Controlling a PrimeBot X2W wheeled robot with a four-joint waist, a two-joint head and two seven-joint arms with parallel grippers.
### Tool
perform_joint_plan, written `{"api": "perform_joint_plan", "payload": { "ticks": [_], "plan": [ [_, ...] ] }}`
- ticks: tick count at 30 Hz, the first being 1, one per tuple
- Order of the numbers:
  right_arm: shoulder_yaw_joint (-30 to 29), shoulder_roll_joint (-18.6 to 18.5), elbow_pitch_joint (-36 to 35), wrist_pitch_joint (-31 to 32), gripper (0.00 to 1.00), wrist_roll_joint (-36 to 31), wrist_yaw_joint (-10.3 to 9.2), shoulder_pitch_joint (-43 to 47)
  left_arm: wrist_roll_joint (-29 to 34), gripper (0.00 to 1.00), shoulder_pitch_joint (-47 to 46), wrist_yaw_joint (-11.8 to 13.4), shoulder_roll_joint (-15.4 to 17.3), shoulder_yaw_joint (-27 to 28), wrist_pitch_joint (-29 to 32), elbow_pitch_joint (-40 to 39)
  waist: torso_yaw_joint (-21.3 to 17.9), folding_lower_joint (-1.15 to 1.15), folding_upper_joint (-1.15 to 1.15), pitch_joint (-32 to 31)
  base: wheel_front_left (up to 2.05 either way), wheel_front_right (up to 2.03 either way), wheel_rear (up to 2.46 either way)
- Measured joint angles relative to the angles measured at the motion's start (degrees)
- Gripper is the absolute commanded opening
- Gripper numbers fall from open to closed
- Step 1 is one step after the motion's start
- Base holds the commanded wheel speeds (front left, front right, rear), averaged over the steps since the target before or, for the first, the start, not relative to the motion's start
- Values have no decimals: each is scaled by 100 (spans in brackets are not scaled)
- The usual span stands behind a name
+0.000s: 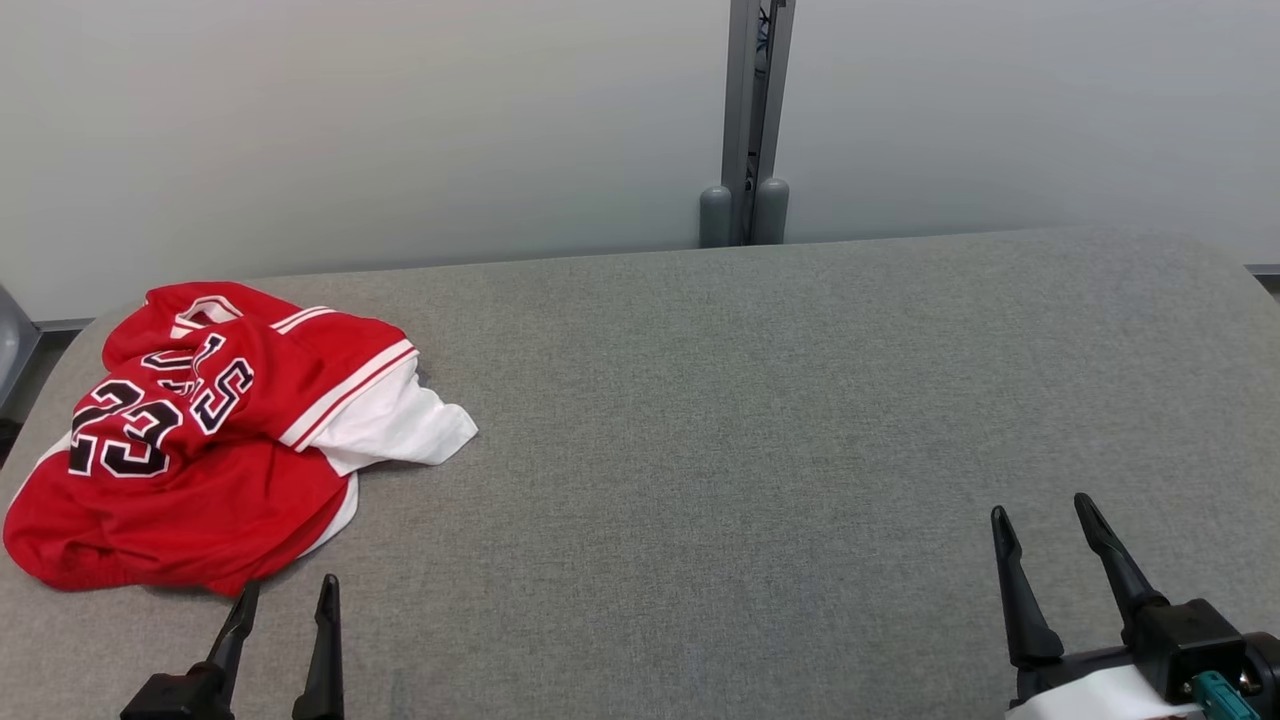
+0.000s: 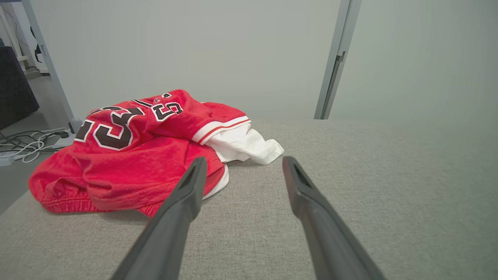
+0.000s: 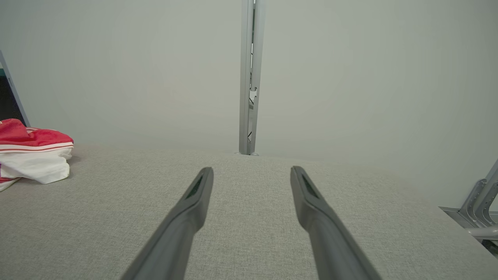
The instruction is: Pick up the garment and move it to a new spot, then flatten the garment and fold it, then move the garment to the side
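As the garment [image 1: 200, 470] lay bunched left on the bench [image 1: 750, 450], left end effector [image 1: 287, 588] and right end effector [image 1: 1043, 510] stood apart, empty; nearest red hem looked the left's best bite.

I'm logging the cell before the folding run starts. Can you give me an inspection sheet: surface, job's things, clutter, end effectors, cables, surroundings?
Surface: grey fabric-covered table, flat.
Job's things: red jersey with white trim, crumpled in a heap at the table's left, number 23 showing.
Clutter: nothing seen.
End effectors: left end effector open, close to the jersey's near edge, holding nothing; right end effector open, over bare table at the right.
Cables: white and dark cables on the floor beyond the table's left edge.
Surroundings: pale wall panels joined by a grey post; metal frame off the table's right.
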Motion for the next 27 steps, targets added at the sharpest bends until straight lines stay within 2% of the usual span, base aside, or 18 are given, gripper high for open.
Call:
{"api": "perform_joint_plan", "payload": {
  "ticks": [17, 22, 27],
  "plan": [
    [40, -1, 5, -1, 100, 31, 0, 17, 25, 100, -1, 0, -18, -2, 0, -10, 88, 0, 0, -7, 0, 0, 0],
    [113, -11, -19, -1, 100, 142, 0, 54, 58, 100, -27, 0, -23, -88, 0, -16, 386, 0, 0, -20, 0, 0, 0],
    [378, -8, -2, -1, 100, 204, 3, 51, 52, 100, -23, 10, -8, -53, -1, -47, 942, 0, 0, -56, 0, 0, 0]
  ]
}}
